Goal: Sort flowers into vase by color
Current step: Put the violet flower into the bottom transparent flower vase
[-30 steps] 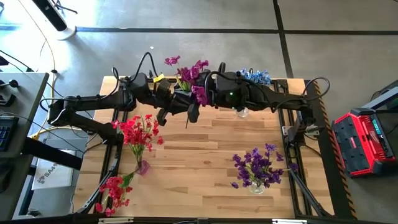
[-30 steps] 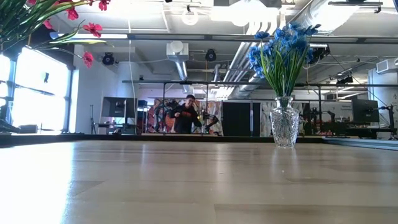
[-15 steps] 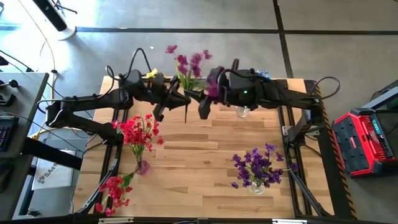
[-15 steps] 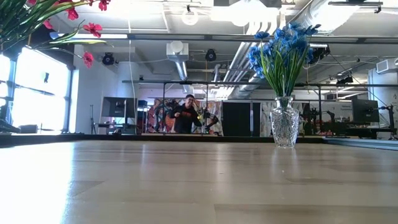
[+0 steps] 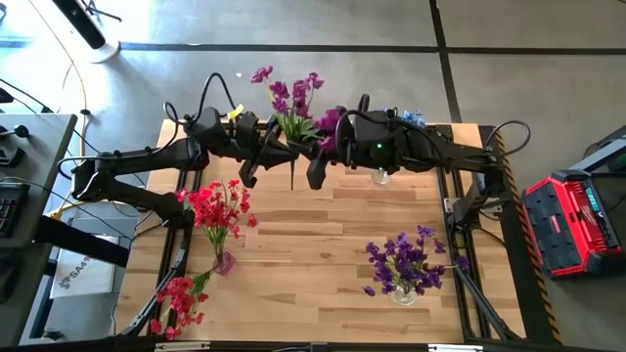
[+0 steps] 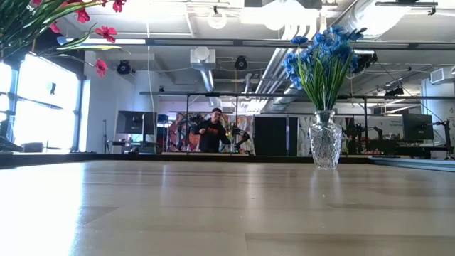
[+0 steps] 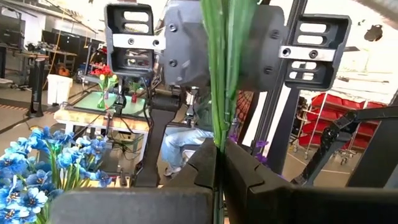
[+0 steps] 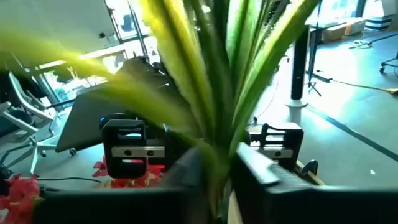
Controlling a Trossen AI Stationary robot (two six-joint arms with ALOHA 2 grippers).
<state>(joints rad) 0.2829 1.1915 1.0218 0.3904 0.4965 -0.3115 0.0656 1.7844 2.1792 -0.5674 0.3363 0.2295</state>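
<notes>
A purple-pink flower spray (image 5: 293,98) is held up over the table's far edge, its green stem (image 5: 291,176) pointing toward the near side. My left gripper (image 5: 282,156) and right gripper (image 5: 311,162) face each other across that stem, the left shut on it, the right still closing. Blue flowers (image 6: 320,57) stand in a glass vase (image 6: 325,141) at the far right, partly under the right arm. Red flowers (image 5: 220,207) stand in a vase (image 5: 225,262) at the left. Purple flowers (image 5: 403,259) stand in a vase near the right front. My left gripper (image 7: 219,168) pinches the spray's green stem (image 7: 221,106) between its two fingers, coming level from the table's left and lying across the stem. The spray is lifted clear of the table. My right gripper (image 8: 221,177) is closing on the stem and its lower leaves (image 8: 217,130) between its fingers, coming level from the table's right and lying across the stem. The blossoms stand beyond both grippers, and the stem's end sticks out on the near side.
Another red spray (image 5: 176,298) lies at the table's near left corner. A red case (image 5: 572,220) sits right of the table, a desk (image 5: 29,196) to its left. A person (image 6: 212,134) stands far off in the room. Bare wood (image 5: 313,235) shows mid-table.
The spray has swung from lying tipped over the right gripper to pointing its blossoms past the table's far edge. My left gripper has shifted a little toward the far edge with it and both grippers stand closer to the stem.
</notes>
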